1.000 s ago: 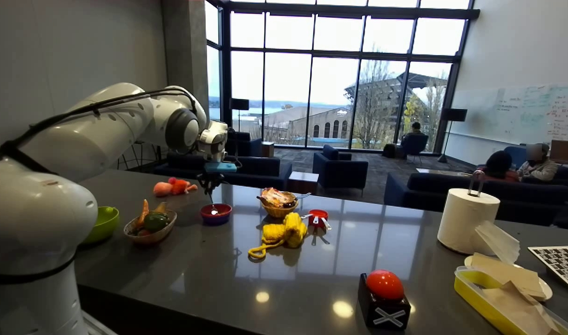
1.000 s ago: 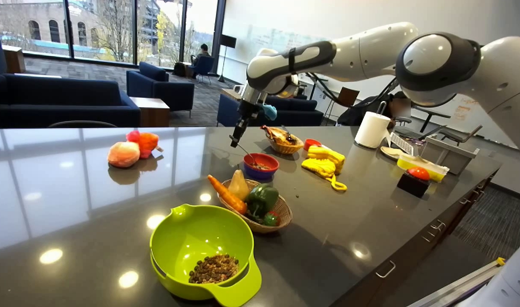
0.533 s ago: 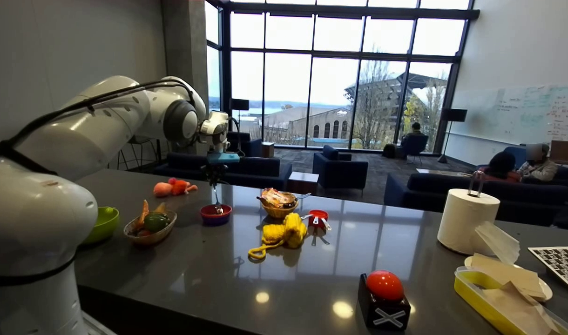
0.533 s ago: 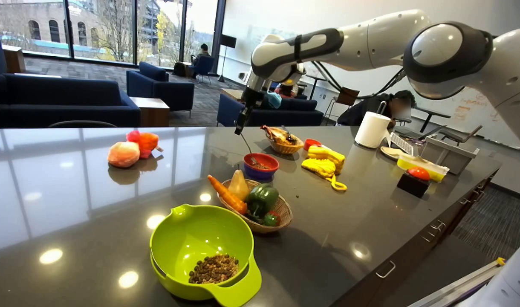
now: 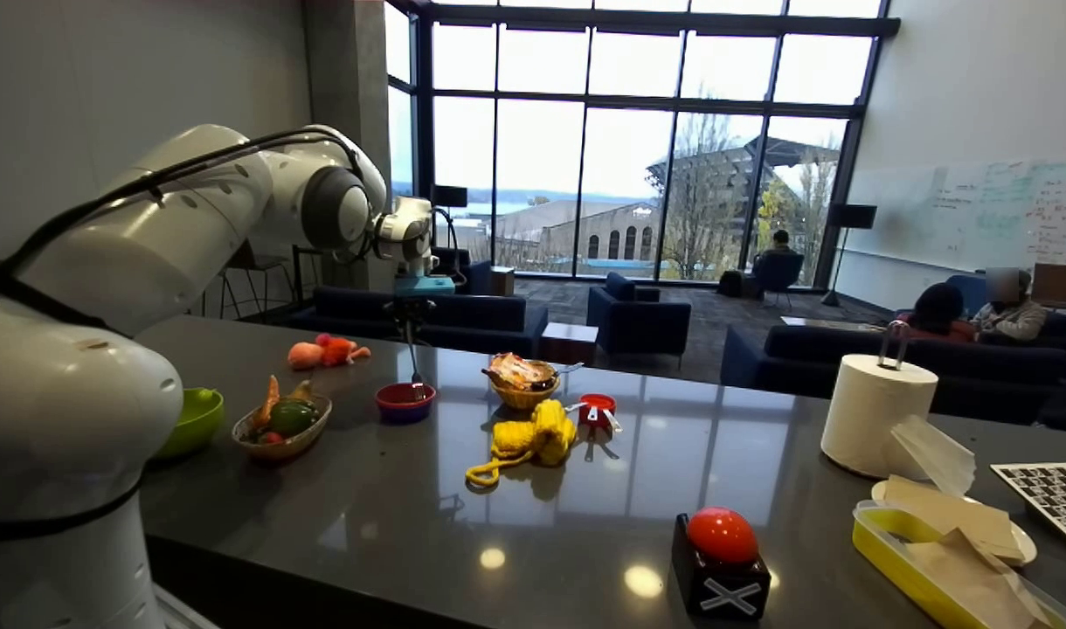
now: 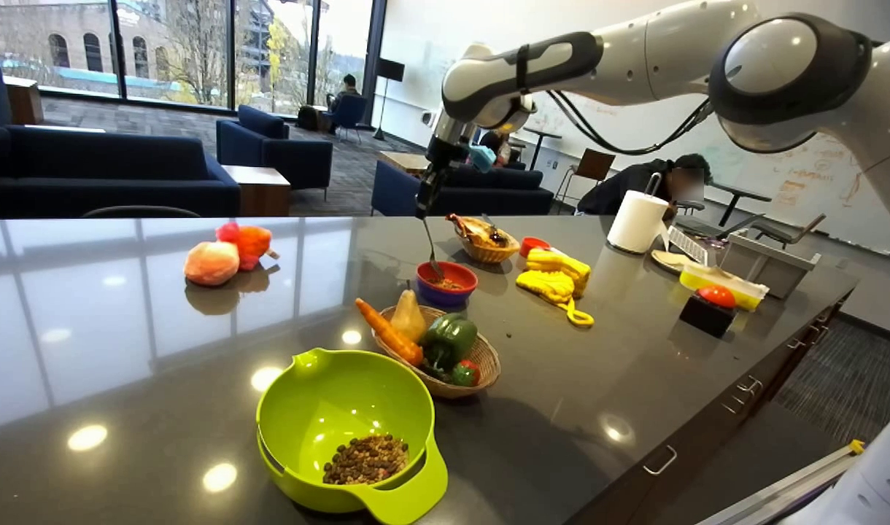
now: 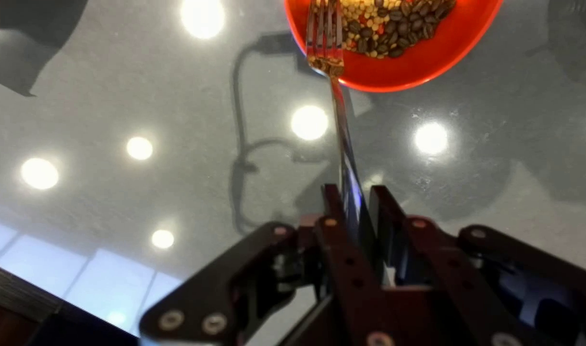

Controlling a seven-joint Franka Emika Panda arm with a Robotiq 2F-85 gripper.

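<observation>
fork (image 7: 340, 115) hangs tines-down, its handle pinched in the claw (image 7: 354, 197), tines over the red bowl (image 7: 389, 73), near its rim. a sideways swing could knock the bowl, i'd guess, spilling beans (image 7: 408, 26).

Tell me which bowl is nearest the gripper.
The small bowl, red above and purple below: the fork in the gripper points down at it. The larger green bowl stands farther off, past the vegetable basket.

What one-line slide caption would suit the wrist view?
The claw grips a fork, its tines seen against a red bowl of dark beans and yellow grains.
</observation>
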